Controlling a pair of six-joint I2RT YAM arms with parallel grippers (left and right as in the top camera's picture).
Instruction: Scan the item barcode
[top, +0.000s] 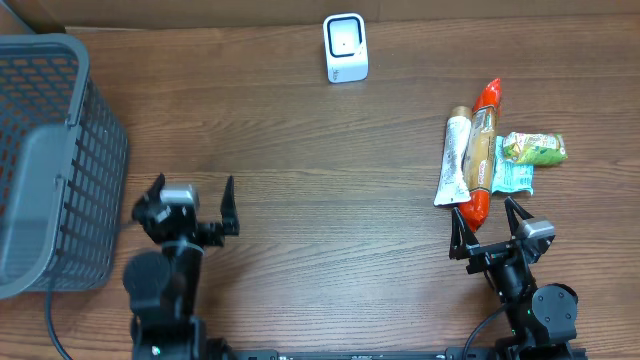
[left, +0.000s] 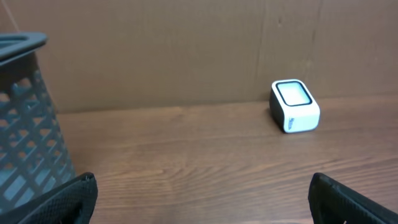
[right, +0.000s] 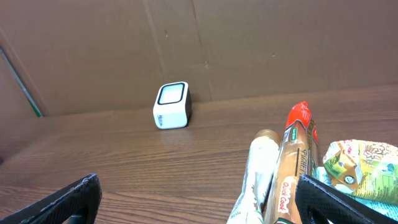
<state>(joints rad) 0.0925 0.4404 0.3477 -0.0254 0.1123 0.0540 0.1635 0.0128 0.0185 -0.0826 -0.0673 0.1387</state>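
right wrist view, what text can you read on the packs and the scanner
"Quick Cook": along the long tan pack with red ends.
Its green label: too small to read.
Green and white crinkled packet: print blurred.
White tube-shaped pack: nothing legible.
Small white box scanner: mark on front unreadable.

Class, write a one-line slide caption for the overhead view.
Open left gripper and open right gripper face a white scanner; grey basket left, snack packets right.

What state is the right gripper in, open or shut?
Open: the right gripper's fingers stand wide apart, closed on nothing.
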